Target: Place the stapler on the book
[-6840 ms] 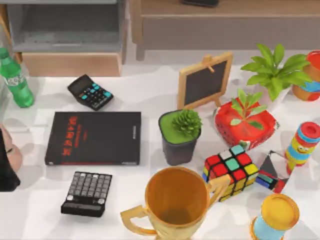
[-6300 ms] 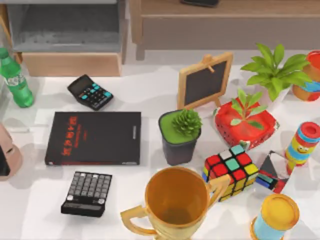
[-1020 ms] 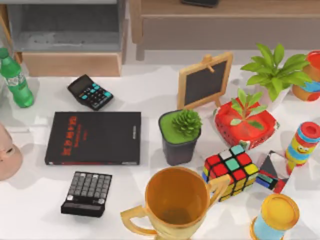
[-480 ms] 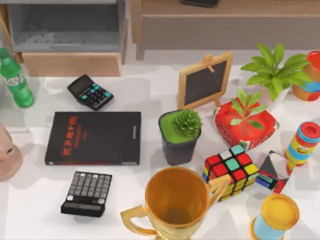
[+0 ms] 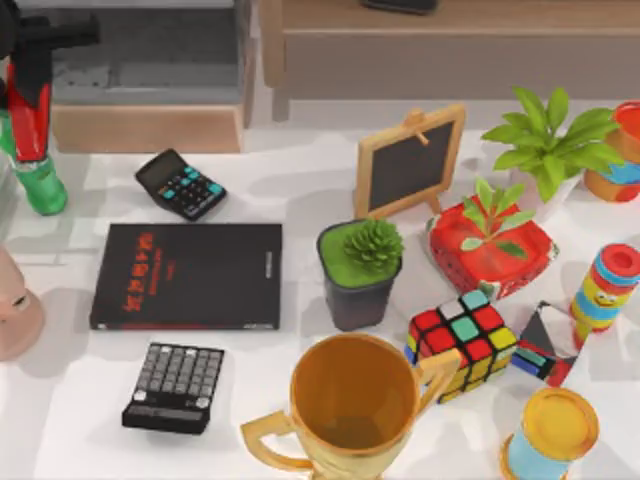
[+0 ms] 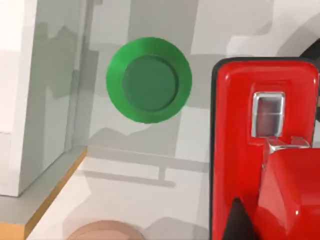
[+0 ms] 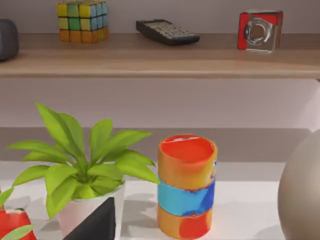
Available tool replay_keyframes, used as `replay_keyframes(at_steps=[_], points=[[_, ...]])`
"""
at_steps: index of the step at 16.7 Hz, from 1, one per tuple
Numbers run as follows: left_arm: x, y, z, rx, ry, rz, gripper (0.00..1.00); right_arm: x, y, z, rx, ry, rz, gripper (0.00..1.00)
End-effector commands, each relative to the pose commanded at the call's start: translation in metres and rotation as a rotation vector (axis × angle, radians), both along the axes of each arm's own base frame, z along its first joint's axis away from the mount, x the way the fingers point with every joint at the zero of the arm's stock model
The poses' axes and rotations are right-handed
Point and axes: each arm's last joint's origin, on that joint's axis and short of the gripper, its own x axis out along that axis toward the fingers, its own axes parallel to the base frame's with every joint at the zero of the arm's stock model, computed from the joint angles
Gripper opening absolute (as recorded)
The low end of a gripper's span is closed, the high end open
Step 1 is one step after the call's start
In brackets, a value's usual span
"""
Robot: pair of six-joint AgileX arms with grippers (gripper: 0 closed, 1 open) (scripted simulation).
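White table (image 5: 290,190) crowded with clutter; left arm working at its far left corner.
Left gripper (image 5: 30,100) is hanging above the green bottle (image 5: 38,180), clamping the stapler (image 5: 30,115) upright; the book (image 5: 188,275) is lying flat nearby between two calculators.

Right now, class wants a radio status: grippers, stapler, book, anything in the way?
Left gripper at the table's far left, carrying the stapler above the green bottle. Book flat, cover bare. Teal-keyed calculator beside the path.
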Motion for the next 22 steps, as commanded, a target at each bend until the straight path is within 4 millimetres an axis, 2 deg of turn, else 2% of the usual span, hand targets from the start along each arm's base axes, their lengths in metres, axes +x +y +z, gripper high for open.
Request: replay_keyframes(at_steps=[3, 5, 7, 9, 11, 17, 22], points=[[-0.011, -0.056, -0.033, 0.01, 0.075, -0.064, 0.0, 0.0, 0.0, 0.0, 0.0, 0.0, 0.0, 1.0], [-0.02, -0.086, -0.058, 0.028, 0.127, -0.098, 0.0, 0.0, 0.0, 0.0, 0.0, 0.0, 0.0, 1.0], [-0.028, -0.108, -0.079, 0.049, 0.166, -0.121, 0.0, 0.0, 0.0, 0.0, 0.0, 0.0, 0.0, 1.0], [-0.035, -0.122, -0.091, 0.063, 0.176, -0.136, 0.0, 0.0, 0.0, 0.0, 0.0, 0.0, 0.0, 1.0], [-0.039, -0.13, -0.094, 0.067, 0.172, -0.144, 0.0, 0.0, 0.0, 0.0, 0.0, 0.0, 0.0, 1.0], [-0.039, -0.129, -0.092, 0.066, 0.169, -0.142, 0.0, 0.0, 0.0, 0.0, 0.0, 0.0, 0.0, 1.0], [-0.061, -0.144, -0.079, 0.083, 0.097, -0.183, 0.0, 0.0, 0.0, 0.0, 0.0, 0.0, 0.0, 1.0]])
